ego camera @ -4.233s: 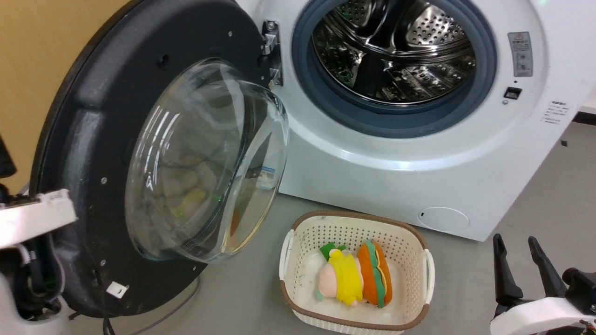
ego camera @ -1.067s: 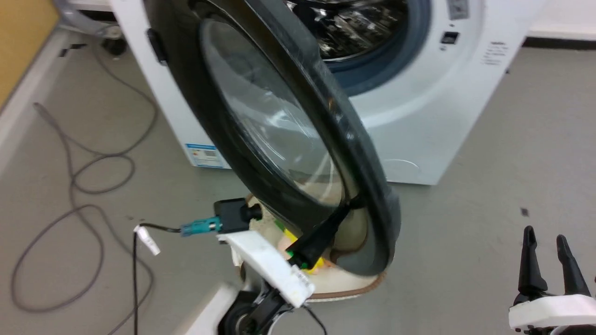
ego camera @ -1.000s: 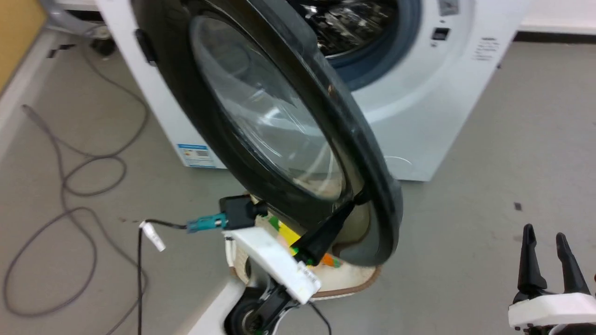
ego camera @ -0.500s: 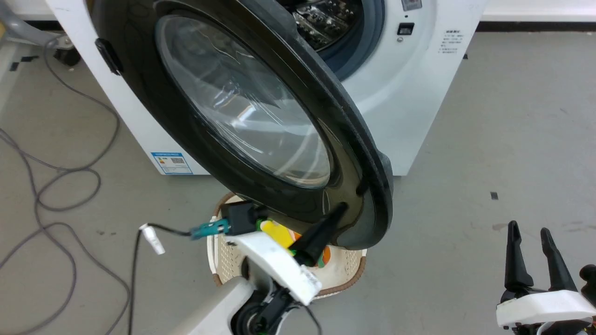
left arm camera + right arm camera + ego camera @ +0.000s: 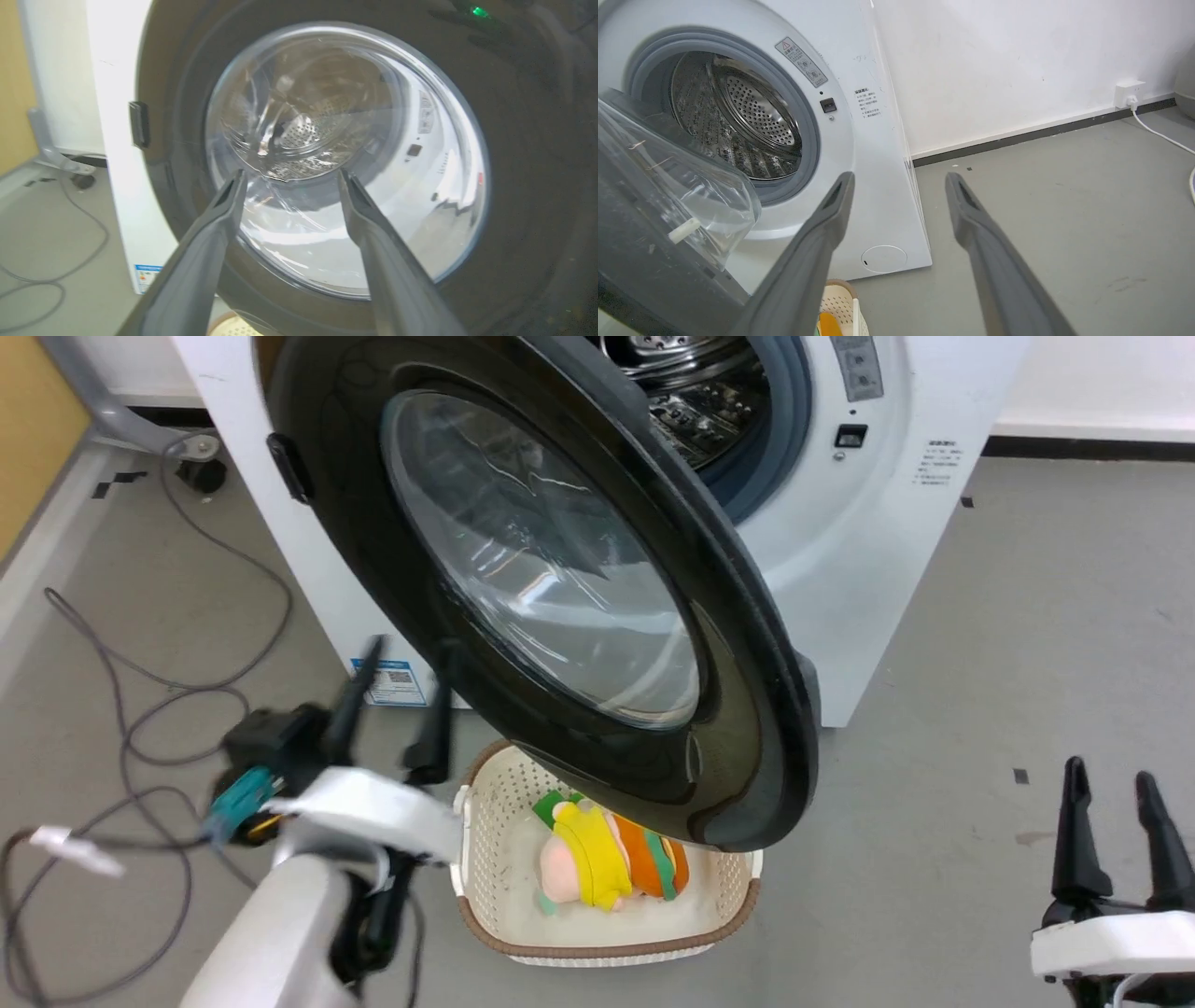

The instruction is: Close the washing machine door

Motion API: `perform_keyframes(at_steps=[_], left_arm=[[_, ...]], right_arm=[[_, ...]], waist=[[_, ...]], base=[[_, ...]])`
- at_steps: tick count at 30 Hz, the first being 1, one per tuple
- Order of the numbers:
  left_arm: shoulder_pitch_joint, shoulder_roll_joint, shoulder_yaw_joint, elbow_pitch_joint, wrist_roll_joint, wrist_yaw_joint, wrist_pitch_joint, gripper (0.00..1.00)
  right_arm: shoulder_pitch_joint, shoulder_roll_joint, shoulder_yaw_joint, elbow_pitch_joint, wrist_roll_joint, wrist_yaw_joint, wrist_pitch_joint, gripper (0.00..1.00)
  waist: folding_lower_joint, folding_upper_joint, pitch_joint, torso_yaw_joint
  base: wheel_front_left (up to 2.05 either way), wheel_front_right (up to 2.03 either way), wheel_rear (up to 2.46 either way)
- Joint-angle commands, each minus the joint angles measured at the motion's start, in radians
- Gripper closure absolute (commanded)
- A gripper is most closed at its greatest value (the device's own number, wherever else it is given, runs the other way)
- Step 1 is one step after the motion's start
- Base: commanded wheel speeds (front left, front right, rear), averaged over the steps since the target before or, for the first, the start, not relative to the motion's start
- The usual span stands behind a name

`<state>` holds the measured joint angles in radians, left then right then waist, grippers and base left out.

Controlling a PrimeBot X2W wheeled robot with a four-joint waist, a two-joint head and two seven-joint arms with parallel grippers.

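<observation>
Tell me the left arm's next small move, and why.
Probably draw the left gripper back and to the left, away from the outer face of the washing machine door, leaving it for the right arm to push. The door stands ajar, the steel drum showing past its edge, and the open fingers point at its glass window from outside.

From where I stand, the head view has the washing machine [image 5: 878, 569] across the top of the frame. The washing machine door [image 5: 551, 569] stands partly open in front of it, running from the upper left down to the centre, with the drum opening [image 5: 709, 401] behind its upper right edge. At the bottom centre a basket [image 5: 495, 784] sits on the floor [image 5: 980, 709], partly under the door's lower edge, with soft toys [image 5: 597, 859] in it. The left gripper [image 5: 408, 658] is at the lower left, just left of the basket, with cables [image 5: 140, 700] on the floor further left, and the right gripper [image 5: 1109, 773] is in the lower right corner, well apart from the machine.
</observation>
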<state>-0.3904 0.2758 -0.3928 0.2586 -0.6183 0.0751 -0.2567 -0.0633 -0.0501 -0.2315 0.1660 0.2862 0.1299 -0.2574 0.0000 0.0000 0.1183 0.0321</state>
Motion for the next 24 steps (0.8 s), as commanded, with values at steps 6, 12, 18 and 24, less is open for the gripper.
perform_keyframes(at_steps=[6,12,18,24], left_arm=[[0.13,0.007,0.172,-0.134,0.227,0.07,-0.005,0.0],[0.26,-0.019,0.312,-0.252,0.323,0.107,-0.005,0.0],[0.349,-0.06,0.389,-0.304,0.38,0.11,-0.005,0.0],[0.38,-0.098,0.418,-0.305,0.432,0.1,-0.005,0.0]], right_arm=[[-0.031,0.0,-0.023,-0.071,-0.017,0.001,-0.004,0.0],[-0.078,0.0,-0.004,-0.185,-0.043,0.001,-0.004,0.57],[-0.137,0.0,0.022,-0.322,-0.041,0.001,-0.004,1.0],[-0.191,0.0,0.12,-0.45,-0.022,0.001,-0.004,1.0]], waist=[[0.0,0.0,-0.012,0.023],[0.0,0.0,-0.022,0.047],[0.0,0.0,-0.034,0.077],[0.0,0.0,-0.04,0.102]], base=[[0.0,0.0,0.0],[0.0,0.0,0.0],[0.0,0.0,0.0],[0.0,0.0,0.0]])
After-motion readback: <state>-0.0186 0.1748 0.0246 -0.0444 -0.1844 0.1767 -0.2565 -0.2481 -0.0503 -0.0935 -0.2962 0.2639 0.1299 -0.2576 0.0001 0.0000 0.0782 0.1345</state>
